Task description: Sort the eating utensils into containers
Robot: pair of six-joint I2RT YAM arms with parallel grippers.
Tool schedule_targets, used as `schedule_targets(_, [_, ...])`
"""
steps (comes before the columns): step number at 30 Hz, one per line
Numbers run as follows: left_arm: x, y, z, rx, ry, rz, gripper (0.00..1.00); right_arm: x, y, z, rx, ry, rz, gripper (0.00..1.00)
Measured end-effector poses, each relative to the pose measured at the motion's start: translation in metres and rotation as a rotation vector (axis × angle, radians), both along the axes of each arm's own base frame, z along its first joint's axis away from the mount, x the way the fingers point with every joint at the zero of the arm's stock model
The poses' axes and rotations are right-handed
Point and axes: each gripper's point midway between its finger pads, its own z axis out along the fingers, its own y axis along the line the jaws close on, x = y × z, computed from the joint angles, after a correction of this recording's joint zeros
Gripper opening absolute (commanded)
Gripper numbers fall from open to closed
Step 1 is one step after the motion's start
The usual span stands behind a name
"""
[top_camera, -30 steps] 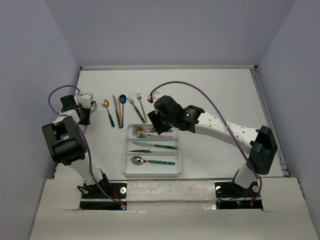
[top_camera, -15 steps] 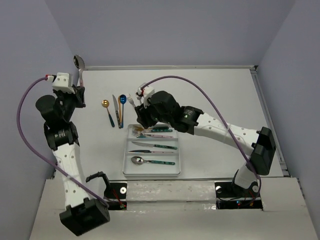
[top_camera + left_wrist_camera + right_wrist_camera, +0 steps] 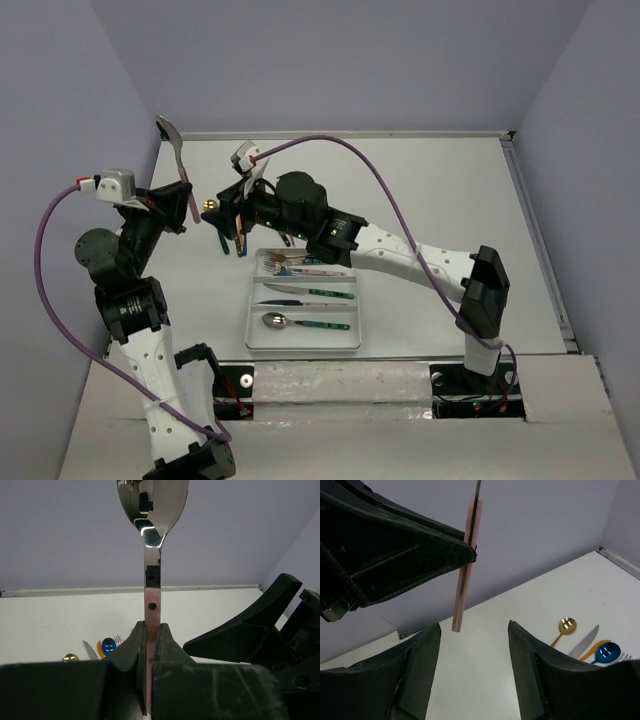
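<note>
My left gripper [image 3: 181, 196] is shut on the pink handle of a silver spoon [image 3: 166, 130] and holds it upright, high above the table's left side. In the left wrist view the jaws [image 3: 150, 630] pinch the handle and the spoon's bowl [image 3: 152, 500] points up. My right gripper [image 3: 218, 208] is open and empty, just right of the handle's lower end. In the right wrist view the handle [image 3: 464, 575] hangs just above its open jaws [image 3: 474, 625]. The white tray [image 3: 252, 325] holds forks [image 3: 290, 263] in the far compartment, knives [image 3: 305, 292] in the middle and a spoon [image 3: 300, 322] in the near one.
A gold spoon [image 3: 209, 207], a knife [image 3: 585, 640] and a blue spoon [image 3: 607, 652] lie on the table behind the tray, partly under my right arm. A fork [image 3: 118, 640] lies beside them. The left wall stands close to my left arm.
My left arm has lifted the spoon off the table and swung it up and to the right. My right arm has moved left from over the tray to the spoon's handle.
</note>
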Motion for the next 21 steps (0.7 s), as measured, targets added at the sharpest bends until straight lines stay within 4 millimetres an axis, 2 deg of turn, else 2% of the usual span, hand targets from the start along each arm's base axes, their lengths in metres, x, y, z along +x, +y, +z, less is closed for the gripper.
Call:
schedule_targets(6, [0.007,0.001,-0.016,-0.051,0.055,-0.008,0.00,0.000,0.018,-0.019,0.001,0.023,0.039,0.59])
schedule_targets(10, [0.007,0.001,-0.020,-0.061,0.060,-0.010,0.00,0.001,0.028,-0.019,0.017,0.043,0.056,0.58])
schedule_targets(13, [0.007,0.001,-0.021,-0.061,0.059,-0.014,0.00,0.004,0.034,-0.017,0.033,0.048,0.057,0.53])
schedule_targets(16, [0.007,0.001,-0.023,-0.062,0.059,-0.015,0.00,0.007,0.042,-0.015,0.051,0.048,0.058,0.30])
schedule_targets(17, [0.007,0.001,-0.023,-0.063,0.061,-0.015,0.00,0.008,0.043,-0.015,0.053,0.049,0.058,0.17])
schedule_targets(21, [0.007,0.001,-0.025,-0.062,0.061,-0.015,0.00,0.012,0.047,-0.016,0.059,0.055,0.045,0.07])
